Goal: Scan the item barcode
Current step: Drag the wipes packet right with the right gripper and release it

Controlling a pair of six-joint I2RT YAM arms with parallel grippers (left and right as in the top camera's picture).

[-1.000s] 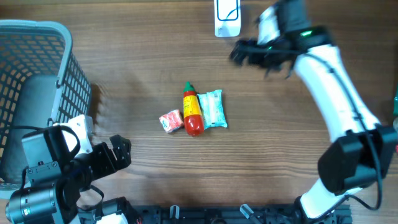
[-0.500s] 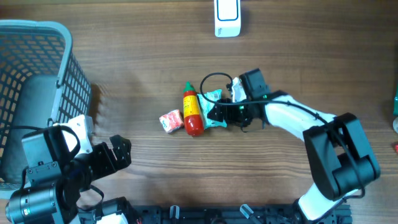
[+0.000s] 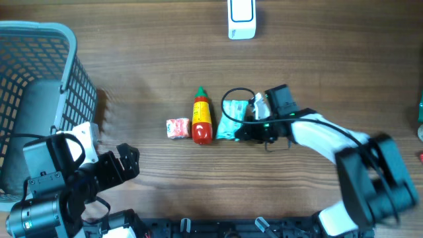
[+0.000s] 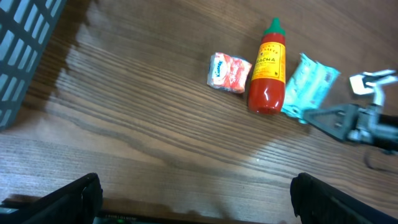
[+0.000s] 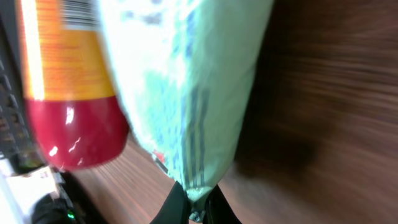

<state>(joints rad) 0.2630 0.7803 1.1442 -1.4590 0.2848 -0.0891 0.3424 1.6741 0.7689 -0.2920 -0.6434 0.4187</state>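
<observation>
My right gripper [image 5: 189, 208] is closed on one end of the pale green, blue-printed plastic packet [image 3: 231, 119]. The packet is at mid-table, just beside the red sauce bottle [image 3: 203, 120]. Toward the right edge the wooden table [image 3: 317, 66] is bare. My left gripper [image 4: 196, 186] stands wide apart.

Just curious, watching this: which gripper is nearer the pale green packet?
Right. The right gripper is pinching the lower edge of the pale green packet, beside the red sauce bottle; the left gripper stands open well away, toward the basket.
</observation>
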